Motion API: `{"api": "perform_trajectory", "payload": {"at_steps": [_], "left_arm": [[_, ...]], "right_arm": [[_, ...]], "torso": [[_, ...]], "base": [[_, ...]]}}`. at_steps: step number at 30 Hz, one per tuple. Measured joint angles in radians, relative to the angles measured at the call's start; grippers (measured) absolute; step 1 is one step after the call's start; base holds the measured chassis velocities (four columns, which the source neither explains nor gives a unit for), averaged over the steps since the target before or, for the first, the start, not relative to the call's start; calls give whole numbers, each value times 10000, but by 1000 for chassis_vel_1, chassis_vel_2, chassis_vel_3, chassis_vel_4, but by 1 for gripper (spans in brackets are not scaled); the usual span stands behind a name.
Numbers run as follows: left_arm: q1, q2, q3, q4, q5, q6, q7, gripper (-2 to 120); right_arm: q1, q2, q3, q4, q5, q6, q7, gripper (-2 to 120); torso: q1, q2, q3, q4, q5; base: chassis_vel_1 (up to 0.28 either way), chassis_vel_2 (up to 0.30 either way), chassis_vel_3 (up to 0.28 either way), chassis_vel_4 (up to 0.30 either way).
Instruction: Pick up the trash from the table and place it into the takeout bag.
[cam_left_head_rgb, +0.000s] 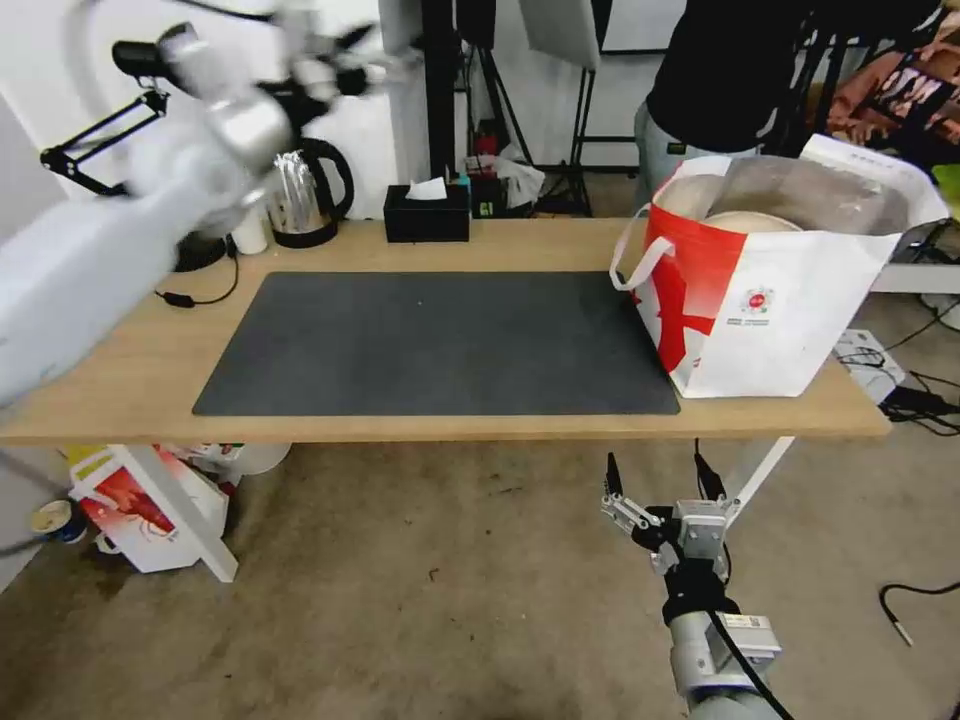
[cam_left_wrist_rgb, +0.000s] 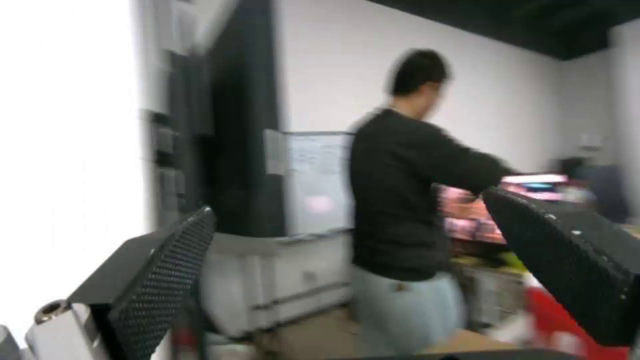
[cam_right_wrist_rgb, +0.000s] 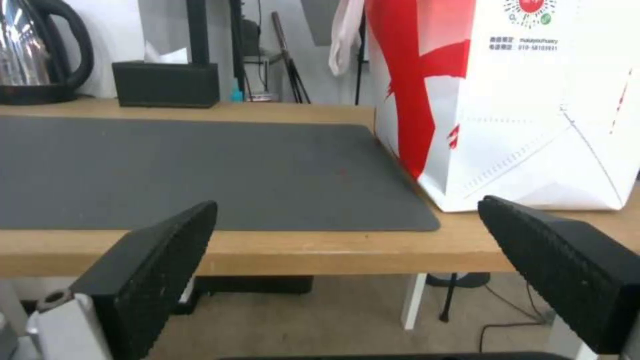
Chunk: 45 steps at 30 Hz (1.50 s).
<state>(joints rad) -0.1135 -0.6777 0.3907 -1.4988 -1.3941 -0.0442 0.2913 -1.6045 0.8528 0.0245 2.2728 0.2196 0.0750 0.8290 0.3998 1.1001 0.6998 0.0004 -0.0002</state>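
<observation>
The takeout bag stands open on the right end of the table, white with red panels and foil lining. Inside it lies a shallow beige bowl, part of the trash. The dark grey mat reaches up to the bag's base. My left gripper is raised high above the table's back left corner, blurred; in its wrist view the left gripper is open and holds nothing. My right gripper hangs open just in front of the table's front edge, facing the bag and the mat.
A black tissue box, a kettle and a small white cup stand along the table's back edge. A red-and-white box sits on the floor under the left end. Cables lie on the floor at the right.
</observation>
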Motion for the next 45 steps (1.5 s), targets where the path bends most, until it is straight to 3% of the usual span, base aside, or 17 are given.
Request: {"api": "perform_trajectory", "payload": {"at_steps": [1, 2, 3, 4, 6, 7, 8, 9, 12, 17, 21, 22, 26, 27, 31, 36, 45], "left_arm": [[0, 0, 0, 0, 0, 0, 0, 100], [1024, 456, -1030, -591, 450, -141, -358, 100], [2920, 1106, -2776, -1625, 1218, -183, -992, 100], [2920, 1106, -2776, -1625, 1218, -183, -992, 100], [5297, 1644, -5151, -2904, 1873, -319, -1829, 100], [7375, 1731, -6984, -3662, 2279, -458, -2125, 100], [8962, 1647, -8451, -4235, 2508, -482, -2287, 100], [8962, 1647, -8451, -4235, 2508, -482, -2287, 100], [11288, 1236, -10212, -4928, 3061, -476, -2452, 100], [12553, 631, -11072, -5374, 3605, -449, -2580, 100], [14200, -680, -12106, -6371, 4550, -338, -2809, 100], [14200, -680, -12106, -6371, 4550, -338, -2809, 100], [15360, -2199, -12634, -7302, 5366, -291, -2844, 100], [15360, -2199, -12634, -7302, 5366, -291, -2844, 100], [16067, -3598, -12349, -7666, 6218, -205, -2925, 100], [16619, -4682, -11763, -7969, 7020, -122, -3063, 100], [17236, -5830, -10730, -7787, 8377, -328, -3036, 100]], "right_arm": [[0, 0, 0, 0, 0, 0, 0, 100], [-2, 0, 0, 0, 0, 0, 1, 100], [-3, -1, 0, -1, 0, 0, 2, 100], [-3, -1, 0, -1, 0, 0, 2, 100], [3, 0, 1, 0, 0, 0, 1, 100], [-2, -1, 1, 0, 0, 0, 2, 100], [0, 0, 1, 0, -1, 0, 2, 100], [0, 0, 1, 0, -1, 0, 2, 100], [0, 0, 0, 0, 0, 0, 2, 100], [-1, 0, 0, 0, -1, 0, 2, 100], [-1, 0, 0, 0, 0, 0, 2, 100], [-1, 0, 0, 0, 0, 0, 2, 100], [-1, -1, 1, 0, 0, 0, 2, 100], [-1, -1, 1, 0, 0, 0, 2, 100], [-1, 0, 1, 0, -1, 0, 2, 100], [0, 0, 1, 0, 0, 0, 2, 100], [-1, 0, 0, 0, 0, 0, 1, 100]], "torso": [[0, 0, 0, 0, 0], [0, 0, -1, -8, 6], [2, -1, 3, -3, -16], [2, -1, 3, -3, -16], [-1, 1, -2, 4, 11], [-1, 0, 0, -9, -6], [0, 0, 0, -8, 4], [0, 0, 0, -8, 4], [-1, 1, 0, 0, 0], [1, 0, 1, -9, 2], [1, 0, 1, -2, 4], [1, 0, 1, -2, 4], [2, 0, 2, -3, 1], [2, 0, 2, -3, 1], [2, 0, 1, -5, 4], [1, -1, 1, -4, 5], [1, -1, 2, -5, 4]], "base": [[0, 0, 0, 0], [0, 0, 0, 0], [0, 0, 0, 0], [0, 0, 0, 0], [0, 0, 0, 0], [0, 0, 0, 0], [0, 0, 0, 0], [0, 0, 0, 0], [0, 0, 0, 0], [0, 0, 0, 0], [0, 0, 0, 0], [0, 0, 0, 0], [0, 0, 0, 0], [0, 0, 0, 0], [0, 0, 0, 0], [0, 0, 0, 0], [0, 0, 0, 0]]}}
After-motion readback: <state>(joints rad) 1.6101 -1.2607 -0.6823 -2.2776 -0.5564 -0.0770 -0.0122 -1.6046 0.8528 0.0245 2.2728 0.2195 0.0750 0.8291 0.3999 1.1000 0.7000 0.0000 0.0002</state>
